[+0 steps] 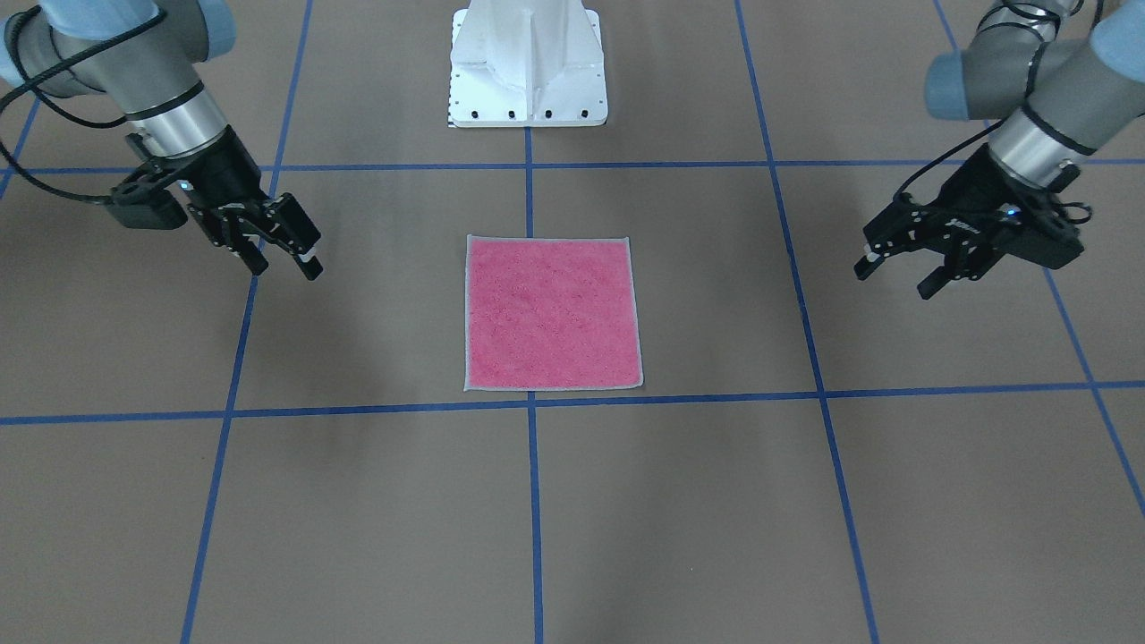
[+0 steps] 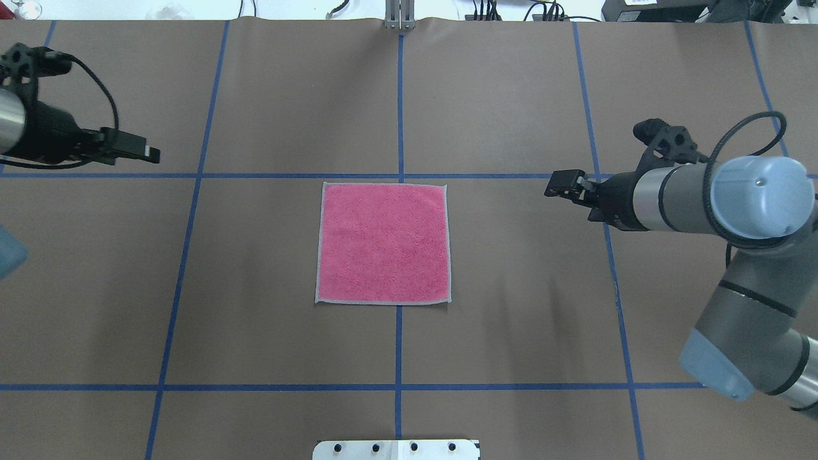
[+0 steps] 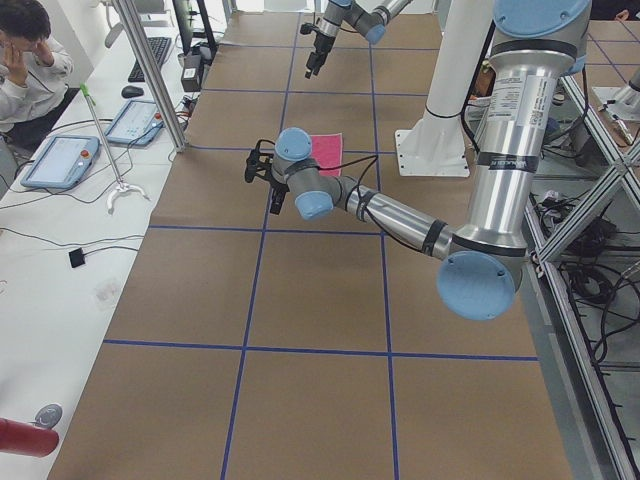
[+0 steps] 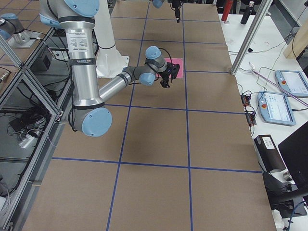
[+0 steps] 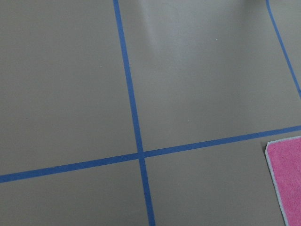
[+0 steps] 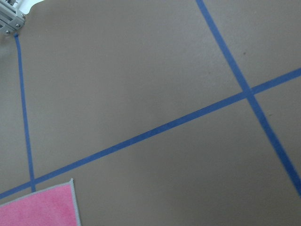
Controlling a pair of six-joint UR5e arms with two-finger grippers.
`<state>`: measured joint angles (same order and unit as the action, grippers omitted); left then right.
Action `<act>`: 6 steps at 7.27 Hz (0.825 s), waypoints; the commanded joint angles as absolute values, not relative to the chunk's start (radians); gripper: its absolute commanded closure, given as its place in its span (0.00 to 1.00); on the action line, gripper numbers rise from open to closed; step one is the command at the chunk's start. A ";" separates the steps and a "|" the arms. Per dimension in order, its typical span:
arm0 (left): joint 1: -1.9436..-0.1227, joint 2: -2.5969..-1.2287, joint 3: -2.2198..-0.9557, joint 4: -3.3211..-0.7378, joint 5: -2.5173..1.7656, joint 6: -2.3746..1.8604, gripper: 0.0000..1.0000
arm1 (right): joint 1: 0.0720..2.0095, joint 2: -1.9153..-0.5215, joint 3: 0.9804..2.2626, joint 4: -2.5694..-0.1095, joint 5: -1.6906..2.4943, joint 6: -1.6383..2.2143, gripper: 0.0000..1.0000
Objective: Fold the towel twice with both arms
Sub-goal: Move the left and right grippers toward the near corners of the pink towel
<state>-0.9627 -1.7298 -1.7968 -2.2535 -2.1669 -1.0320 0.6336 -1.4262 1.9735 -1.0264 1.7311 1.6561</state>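
One towel [image 1: 553,313] lies flat, pink face up, at the centre of the table [image 1: 716,501]. It straddles the middle blue tape line [image 1: 534,501], and its underside is hidden. There are two arms, each with one gripper. The left gripper [image 1: 894,279] and the right gripper [image 1: 286,266] hang above the table on opposite sides of the towel, well apart from it. Both have their fingers spread and hold nothing. There is one white pedestal base [image 1: 528,80], cut off at the frame edge. The overhead view crops most of the left arm [image 2: 25,131]. In the exterior left view the near arm covers part of the towel. Each wrist view catches only one towel corner.
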 commanded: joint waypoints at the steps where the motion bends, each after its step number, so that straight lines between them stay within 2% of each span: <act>1: -0.847 -1.795 -1.799 -2.260 -2.082 -1.365 0.00 | 0.545 -1.370 1.967 -1.031 1.684 1.896 0.05; 2: -0.827 -1.824 -1.798 -2.264 -2.077 -1.602 0.00 | 0.517 -1.335 1.962 -1.048 1.672 2.008 0.04; 6: -0.597 -1.894 -1.799 -2.270 -1.791 -1.975 0.00 | 0.367 -1.228 1.960 -1.208 1.456 2.238 0.00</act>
<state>-0.6653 -1.8669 -1.7993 -2.2699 -1.8684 -1.8654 0.4030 -1.2740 1.9616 -1.1383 1.4969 2.1842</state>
